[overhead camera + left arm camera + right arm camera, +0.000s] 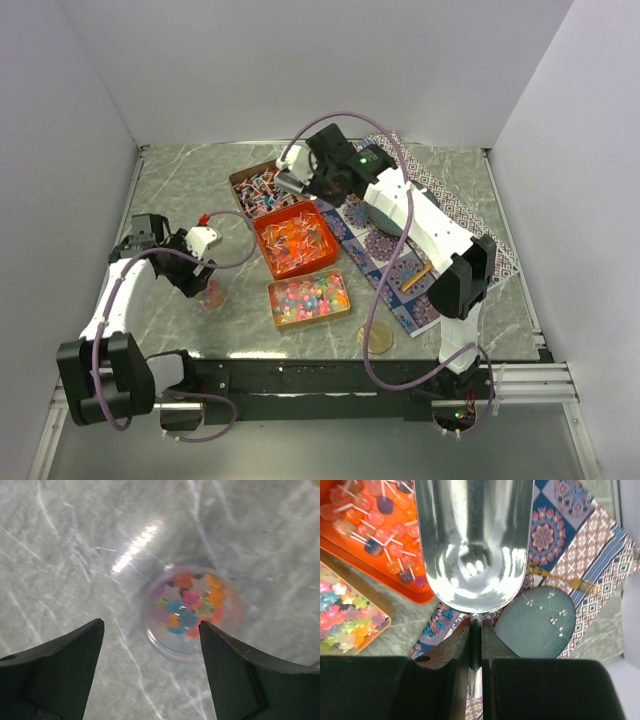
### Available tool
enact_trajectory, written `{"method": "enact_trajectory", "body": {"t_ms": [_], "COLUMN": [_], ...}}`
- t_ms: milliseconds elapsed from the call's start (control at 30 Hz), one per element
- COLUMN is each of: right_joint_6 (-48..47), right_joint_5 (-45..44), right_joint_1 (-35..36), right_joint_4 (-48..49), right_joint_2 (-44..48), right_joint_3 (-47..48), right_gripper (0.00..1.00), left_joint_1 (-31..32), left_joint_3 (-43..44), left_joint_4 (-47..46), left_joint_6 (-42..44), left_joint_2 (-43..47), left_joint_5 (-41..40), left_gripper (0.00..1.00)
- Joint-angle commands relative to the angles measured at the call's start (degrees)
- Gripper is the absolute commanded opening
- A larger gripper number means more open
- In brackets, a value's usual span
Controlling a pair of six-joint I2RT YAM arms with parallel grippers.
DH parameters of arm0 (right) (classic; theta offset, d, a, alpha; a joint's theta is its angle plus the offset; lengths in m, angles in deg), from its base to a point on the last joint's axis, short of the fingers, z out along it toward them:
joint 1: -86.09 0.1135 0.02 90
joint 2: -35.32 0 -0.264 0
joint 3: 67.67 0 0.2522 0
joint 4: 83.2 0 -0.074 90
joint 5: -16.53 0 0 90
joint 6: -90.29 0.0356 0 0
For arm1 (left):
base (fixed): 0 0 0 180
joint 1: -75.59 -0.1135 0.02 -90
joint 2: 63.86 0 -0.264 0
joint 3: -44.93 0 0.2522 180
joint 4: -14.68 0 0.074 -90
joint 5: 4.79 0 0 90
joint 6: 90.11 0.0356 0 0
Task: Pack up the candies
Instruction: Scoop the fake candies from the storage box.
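Note:
Candies fill three tins: wrapped ones in the back tin [260, 189], lollipops in the orange tin [295, 241] [365, 535], coloured star jellies in the gold tin [308, 298] [342, 617]. A small clear round cup [212, 294] [192, 611] with star jellies in it stands on the marble. My left gripper [204, 279] [151, 625] hangs open over the table, the cup just beyond its tips and nearer the right finger [235, 665]. My right gripper [303, 180] [476, 627] is shut on the handle of an empty metal scoop [289, 184] [472, 545] above the tins.
A patterned mat [440, 205] [600, 535] lies on the right with a blue-grey plate [380, 215] [540, 625] and a gold fork [418, 276] [567, 581] on it. A round gold lid [376, 338] rests near the front edge. White walls enclose the table.

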Motion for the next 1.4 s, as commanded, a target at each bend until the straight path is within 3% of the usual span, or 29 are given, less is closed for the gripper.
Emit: {"method": "enact_trajectory", "body": {"t_ms": [0, 300, 767, 933, 1033, 1100, 1200, 1367], "right_joint_6": [1.37, 0.76, -0.04, -0.82, -2.14, -2.58, -5.21, -8.12], "right_joint_5": [1.23, 0.35, -2.20, -0.54, 5.32, 8.94, 16.50, 23.37], "right_joint_1": [-0.36, -0.98, -3.44, -4.41, -5.37, -6.43, -7.22, -6.08], "right_joint_4": [-0.02, -0.37, 0.07, -0.54, -1.07, -0.90, 2.16, 4.29], "right_joint_2": [3.55, 4.53, 8.57, 9.10, 10.06, 10.76, 13.57, 15.17], "right_joint_3": [-1.75, -3.08, -6.86, -6.95, -7.82, -8.79, -12.56, -13.55], "right_gripper": [0.00, 0.00, 0.00, 0.00, 0.00, 0.00, 0.00, 0.00], "left_joint_1": [1.50, 13.27, 29.79, 30.07, 26.91, 26.55, 26.63, 24.36], "left_joint_3": [1.06, -2.71, -5.53, -1.14, 4.13, 7.91, 12.39, 19.07], "left_joint_4": [-7.50, -3.98, -9.25, -4.44, 2.95, 2.09, -6.83, -18.30], "left_joint_6": [-1.06, -2.62, -14.84, -16.87, -12.65, -13.69, -24.39, -52.47], "left_joint_2": [-2.34, -1.47, -0.06, 0.72, 9.12, 13.46, 17.25, 8.92], "left_joint_5": [-1.54, 1.72, 3.57, 0.05, 5.13, 7.33, 6.91, 6.10], "left_gripper": [0.79, 0.66, 0.68, 0.71, 0.77, 0.83, 0.90, 0.87]}}
